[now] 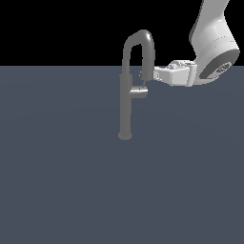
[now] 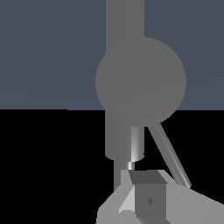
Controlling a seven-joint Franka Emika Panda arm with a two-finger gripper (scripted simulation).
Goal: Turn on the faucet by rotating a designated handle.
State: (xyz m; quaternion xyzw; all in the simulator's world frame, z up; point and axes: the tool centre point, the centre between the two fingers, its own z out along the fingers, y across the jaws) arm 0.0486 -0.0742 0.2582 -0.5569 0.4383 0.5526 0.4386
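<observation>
Standing upright on the bench (image 1: 57, 181), the faucet (image 1: 126, 100) carries its handle (image 1: 138, 92) at mid-height, pointing toward the exterior view's right. Hand (image 1: 144, 75) sits just above handle, beside the spout end; grip state cannot be determined.

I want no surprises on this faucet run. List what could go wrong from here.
1. The claw sits beside the spout's down-pointing end, above the handle; it may push the spout rather than the handle.
2. The handle is thin and slender, so a finger could slip off it during rotation.
3. The middle of the wrist view is filled by the faucet, so contact is hard to confirm.
</observation>
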